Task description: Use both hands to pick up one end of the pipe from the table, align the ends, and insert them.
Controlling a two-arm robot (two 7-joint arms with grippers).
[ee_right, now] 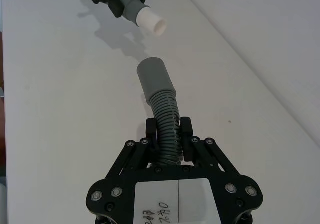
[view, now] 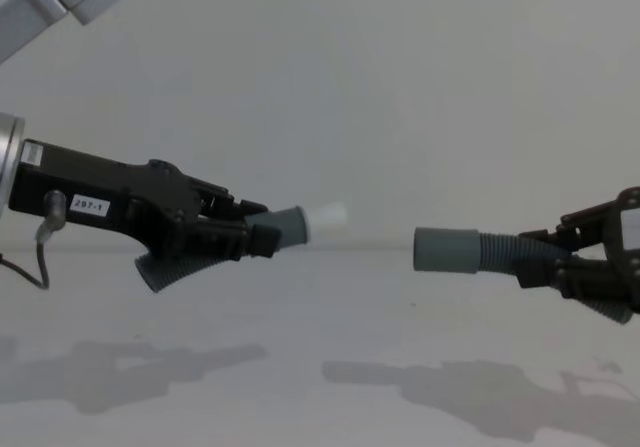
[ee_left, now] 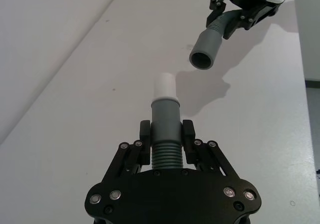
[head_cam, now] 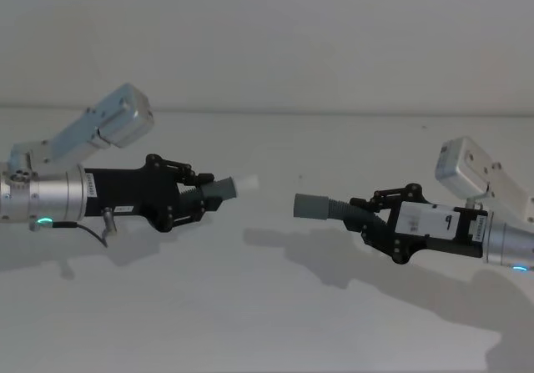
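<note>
The left gripper (ee_left: 166,134) has its jaws pinched on the smooth collar of one hose piece (ee_left: 165,154), just where the ribs begin (ee_left: 165,115). The white tip (ee_left: 165,85) juts out ahead, free. The right gripper (ee_right: 170,129) has its jaws pinched on the ribbed stretch of the other hose piece (ee_right: 167,115), which bends slightly before its smooth grey cuff (ee_right: 155,76).

Both pieces hang in the air above the surface (head_cam: 267,315). The tip and the cuff's open mouth face each other, apart. In the chest view the tip sits a little higher than the cuff.

The surface is plain matte white. Soft shadows (head_cam: 334,260) of the arms and hose pieces lie on it, along with a few small dark specks (head_cam: 301,175). Behind it, a pale grey wall (head_cam: 267,39) meets its far edge in a straight line.
</note>
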